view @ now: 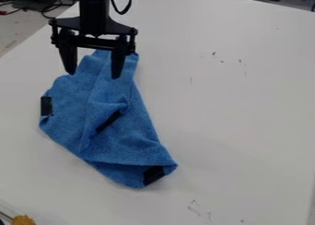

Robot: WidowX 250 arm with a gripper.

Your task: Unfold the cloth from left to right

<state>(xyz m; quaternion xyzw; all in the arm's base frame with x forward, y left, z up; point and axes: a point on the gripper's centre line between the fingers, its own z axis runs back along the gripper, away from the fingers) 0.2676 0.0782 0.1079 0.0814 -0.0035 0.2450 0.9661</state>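
- Table, one, white; a broad top bearing the cloth, with a few dark scuffs.
- Cloth, one, blue, napped; lies on the table left of centre in the view. Below the gripper and mostly nearer the camera, its far end reaching up behind the fingers. Long axis slants from that narrow far end down to the near right corner. Condition: bunched and folded over itself, a raised flap along the middle, the near edge turned in a crease. Unfolding appears barely begun, if at all.
- Arm, one, black; enters at the top edge, upper left. The only arm, hence the nearer by default.
- Gripper, one, black, two-fingered; hangs over the far part of the cloth, fingers spread wide, no fabric pinched. Contact between tips and cloth cannot be told. The middle flap lies nearer the camera and slightly right of it; the coming move likely calls for travel that way, a descent and a pinch on one layer, then a pull to the right. Risk: catching both layers and dragging the whole piece.
- Dark patches, three, on the cloth: left edge patch, middle patch, near corner patch.
- Yellow-brown item, one, lower left corner; identity uncertain.
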